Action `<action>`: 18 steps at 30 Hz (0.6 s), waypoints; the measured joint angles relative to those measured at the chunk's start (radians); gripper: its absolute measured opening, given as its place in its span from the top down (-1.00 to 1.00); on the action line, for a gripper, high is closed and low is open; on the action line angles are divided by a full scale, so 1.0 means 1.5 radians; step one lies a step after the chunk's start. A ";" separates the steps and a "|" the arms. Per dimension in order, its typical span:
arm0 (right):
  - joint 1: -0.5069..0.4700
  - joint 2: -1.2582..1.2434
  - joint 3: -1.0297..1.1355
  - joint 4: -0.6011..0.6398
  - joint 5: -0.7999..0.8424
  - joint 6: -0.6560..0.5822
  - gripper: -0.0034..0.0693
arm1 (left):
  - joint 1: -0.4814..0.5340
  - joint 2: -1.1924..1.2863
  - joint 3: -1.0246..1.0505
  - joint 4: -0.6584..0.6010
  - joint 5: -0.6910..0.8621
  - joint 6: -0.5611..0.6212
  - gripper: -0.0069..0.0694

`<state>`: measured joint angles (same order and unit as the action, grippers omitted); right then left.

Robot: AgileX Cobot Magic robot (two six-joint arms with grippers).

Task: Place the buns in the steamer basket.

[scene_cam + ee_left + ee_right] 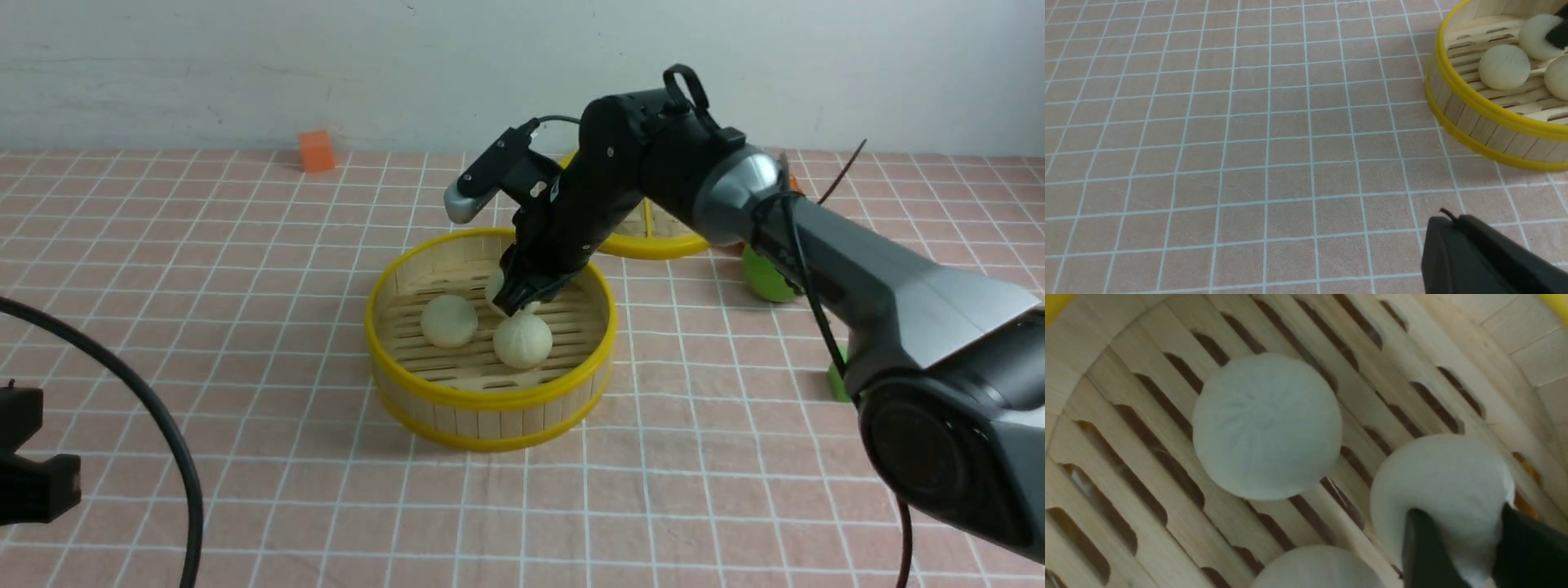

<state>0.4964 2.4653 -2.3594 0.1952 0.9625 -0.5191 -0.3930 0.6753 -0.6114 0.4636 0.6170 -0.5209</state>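
The steamer basket (490,398) stands mid-table; it also shows in the left wrist view (1474,100). Three buns are inside it. One bun (448,320) and a second bun (522,340) lie on the slatted floor (1126,465). My right gripper (520,300) reaches down into the basket and is half open at the third bun (1441,477), low over the floor at the back. The two other buns show in the right wrist view as a near one (1267,424) and an edge one (1314,569). My left gripper (1449,222) is shut and empty, over the cloth left of the basket.
A flat woven yellow-rimmed disc (653,237) lies behind the right arm. A green ball (767,279) sits to its right, and another green piece (837,380) nearer. An orange cube (316,150) stands by the back wall. A black cable (167,429) arcs at the lower left.
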 joint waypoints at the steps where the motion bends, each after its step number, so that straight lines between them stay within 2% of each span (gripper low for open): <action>1: 0.003 0.000 0.000 0.001 0.001 0.005 -0.12 | 0.000 0.000 0.000 -0.001 -0.002 0.000 0.83; 5: 0.011 -0.031 0.000 0.002 0.023 0.012 -0.60 | 0.000 0.000 0.000 -0.002 -0.005 0.000 0.83; 8: 0.011 -0.091 0.003 0.003 0.054 0.032 -0.71 | 0.000 0.000 0.000 -0.004 -0.006 0.000 0.82; 10: 0.009 -0.137 0.004 0.003 0.071 0.049 -0.71 | 0.000 0.000 0.000 -0.004 -0.006 0.000 0.82; 14: 0.003 -0.310 0.001 -0.020 0.114 0.102 -0.50 | 0.000 0.000 0.000 -0.004 -0.006 0.000 0.81; 17: 0.003 -0.404 0.000 -0.041 0.140 0.122 -0.24 | 0.000 0.000 0.000 -0.004 -0.006 0.000 0.81; 18: 0.003 -0.484 0.000 -0.053 0.161 0.139 0.03 | 0.000 0.000 0.000 -0.004 -0.006 0.000 0.80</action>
<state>0.5003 1.7391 -2.3601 0.1156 1.2046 -0.3101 -0.3930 0.6753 -0.6114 0.4569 0.6081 -0.5209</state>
